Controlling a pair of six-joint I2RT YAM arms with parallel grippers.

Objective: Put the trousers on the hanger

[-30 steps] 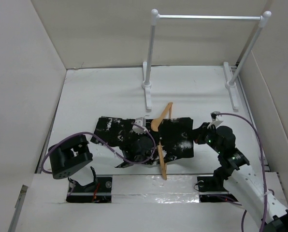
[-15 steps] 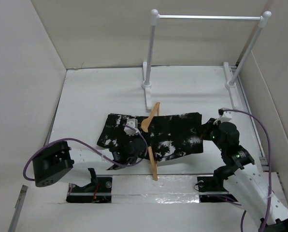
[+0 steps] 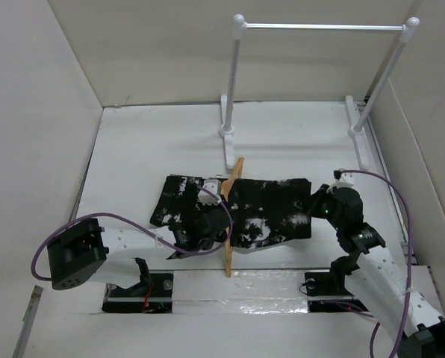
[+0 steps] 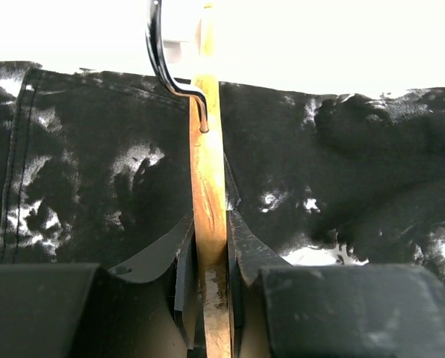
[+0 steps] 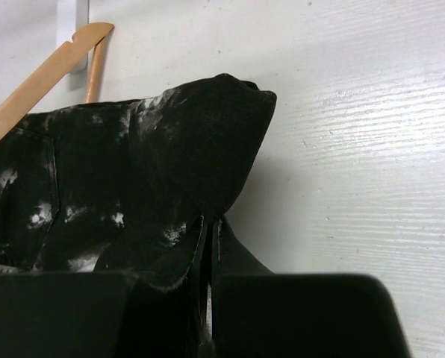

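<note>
Left gripper [image 4: 210, 233] is clenched on the light-brown wooden clothes hanger [image 3: 229, 257]; in the wrist view both fingers press flat on the wood from either side. The hanger's thin metal hook [image 4: 153, 37] curves up just beyond the grip.

From the top view the hanger reads edge-on, a thin strip running from the far side towards the arm bases. It crosses the black white-splattered fabric trousers [image 3: 271, 212] roughly mid-length. Its near end sticks out past the fabric's near edge, its far tip past the far edge.

The trousers lie in a broad band across the middle of the white worktop [image 3: 155, 142], with cloth on both sides of the hanger. Can't tell from these views whether the fabric passes over the crossbar or only lies against it.

Right gripper [image 5: 209, 233] is clamped on the right-hand end of the trousers, fingers almost together with a pinch of cloth between them. The fabric rises in a peaked fold just above the fingertips.

The white and silver metal rack [image 3: 319, 27] stands at the far end of the worktop, its left foot reaching almost to the fabric.
</note>
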